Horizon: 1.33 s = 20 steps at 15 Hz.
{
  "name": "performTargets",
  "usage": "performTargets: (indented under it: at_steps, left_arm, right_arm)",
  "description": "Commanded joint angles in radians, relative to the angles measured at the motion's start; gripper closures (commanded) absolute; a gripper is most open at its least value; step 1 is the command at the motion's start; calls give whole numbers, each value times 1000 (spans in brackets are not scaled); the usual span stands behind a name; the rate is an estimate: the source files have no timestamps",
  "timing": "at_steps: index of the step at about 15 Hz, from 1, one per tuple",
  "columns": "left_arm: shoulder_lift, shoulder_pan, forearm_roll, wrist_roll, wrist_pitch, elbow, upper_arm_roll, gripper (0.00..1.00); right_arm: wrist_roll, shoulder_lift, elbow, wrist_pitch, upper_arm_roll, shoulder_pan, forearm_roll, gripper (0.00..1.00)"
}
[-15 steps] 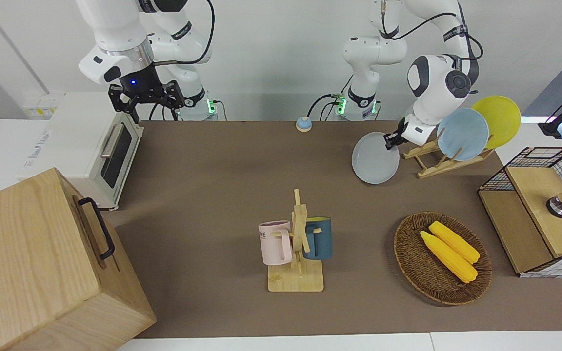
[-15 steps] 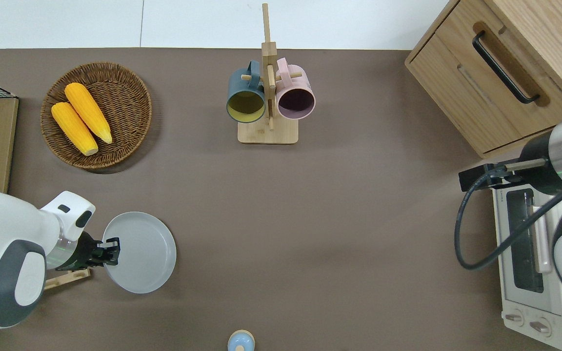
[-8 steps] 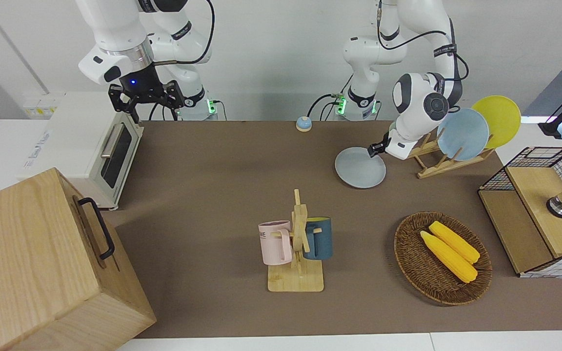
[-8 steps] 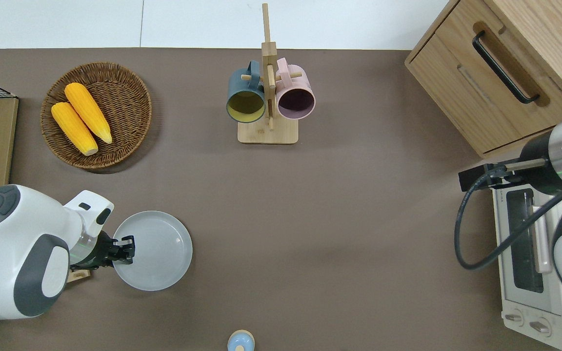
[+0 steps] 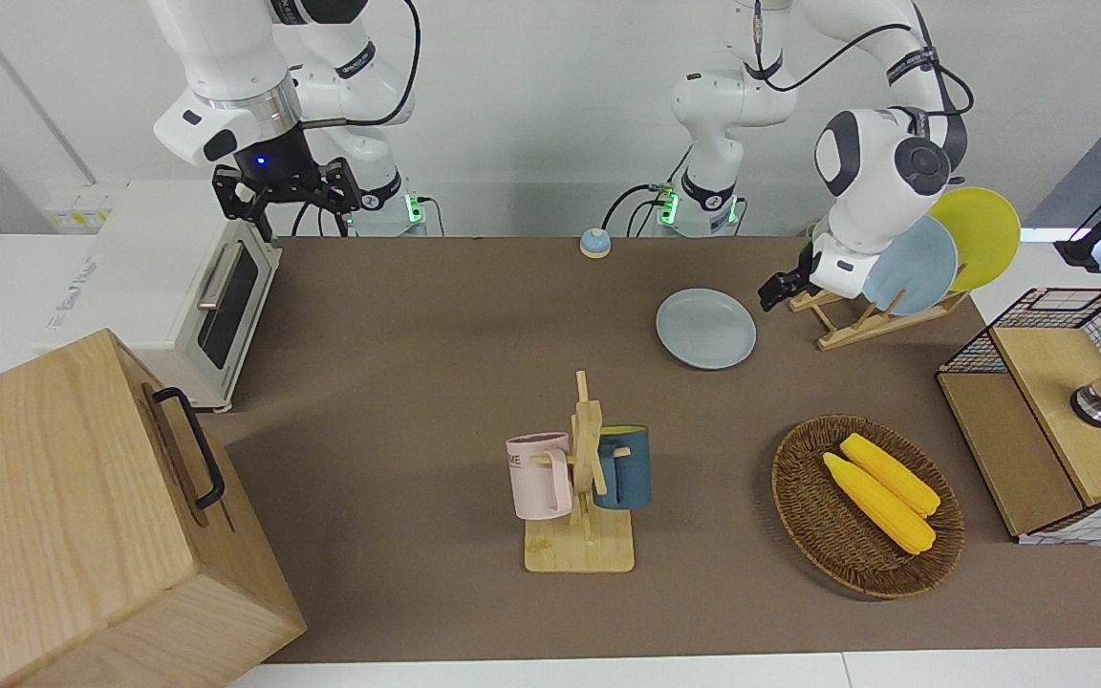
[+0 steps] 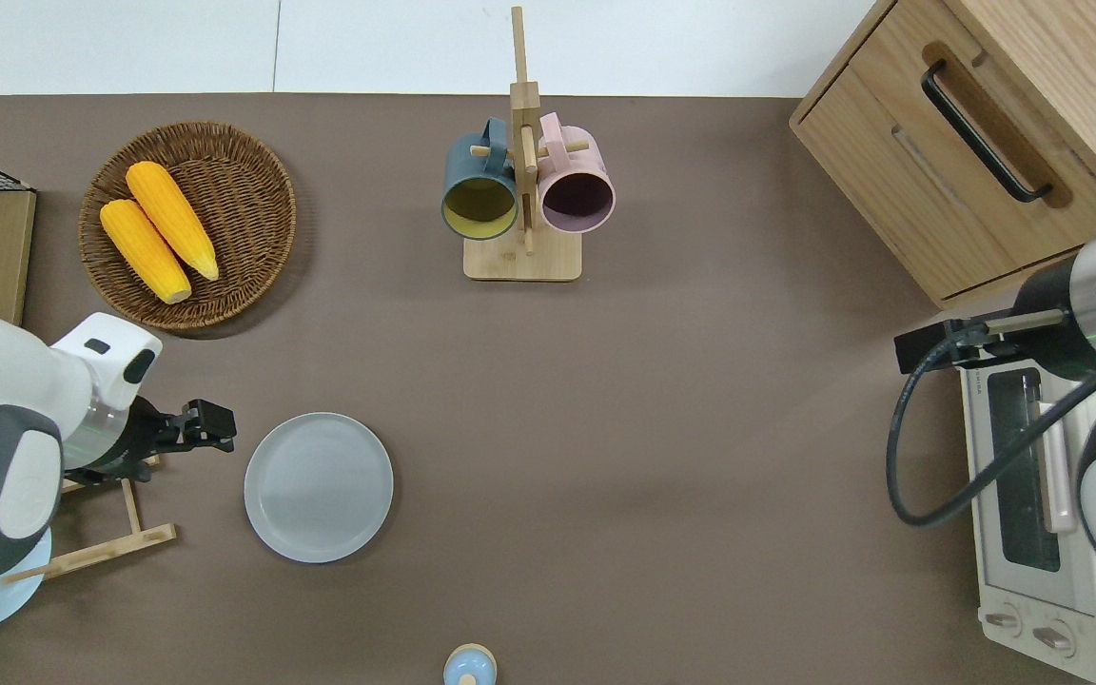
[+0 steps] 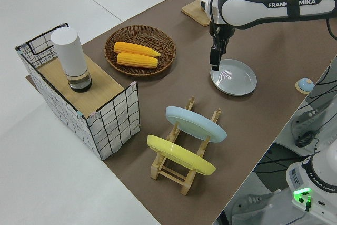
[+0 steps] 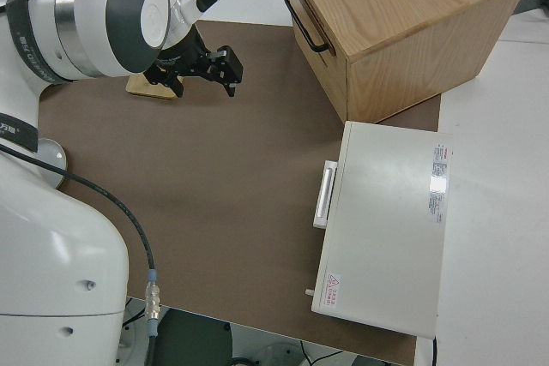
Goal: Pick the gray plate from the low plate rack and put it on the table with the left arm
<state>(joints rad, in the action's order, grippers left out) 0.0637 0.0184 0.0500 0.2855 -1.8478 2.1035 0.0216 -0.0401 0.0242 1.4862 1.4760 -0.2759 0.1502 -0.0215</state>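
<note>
The gray plate (image 5: 706, 328) lies flat on the brown table (image 5: 417, 334), beside the low plate rack (image 5: 856, 325); it also shows in the overhead view (image 6: 318, 486) and the left side view (image 7: 234, 76). My left gripper (image 6: 215, 430) is open and empty, up in the air over bare table between the plate's edge and the rack (image 6: 101, 547). It touches neither. The rack holds a light blue plate (image 5: 914, 268) and a yellow plate (image 5: 981, 234). My right arm is parked, its gripper (image 5: 288, 191) open.
A mug stand (image 5: 581, 487) with a pink mug and a blue mug stands mid-table. A wicker basket (image 5: 799, 506) holds two corn cobs. A wire crate (image 5: 1067, 401), a toaster oven (image 5: 197, 296), a wooden cabinet (image 5: 63, 516) and a small blue bell (image 5: 594, 243) are around the edges.
My left gripper lowered the gray plate flat onto the table, let go of it, and drew back up toward the rack. The right arm has not moved.
</note>
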Motion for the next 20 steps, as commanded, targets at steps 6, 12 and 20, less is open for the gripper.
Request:
performTargets:
  at_steps: [6, 12, 20]
  left_arm:
    - [-1, 3, -111, -130, 203, -283, 47, 13]
    - [7, 2, -93, -290, 337, -384, 69, 9]
    - [-12, 0, -52, -221, 328, -387, 63, 7]
  right_arm:
    - [-12, -3, -9, -13, -17, 19, -1, 17]
    - [-12, -3, -9, -14, -17, 19, -1, 17]
    - [-12, -3, -9, -14, -17, 19, -1, 17]
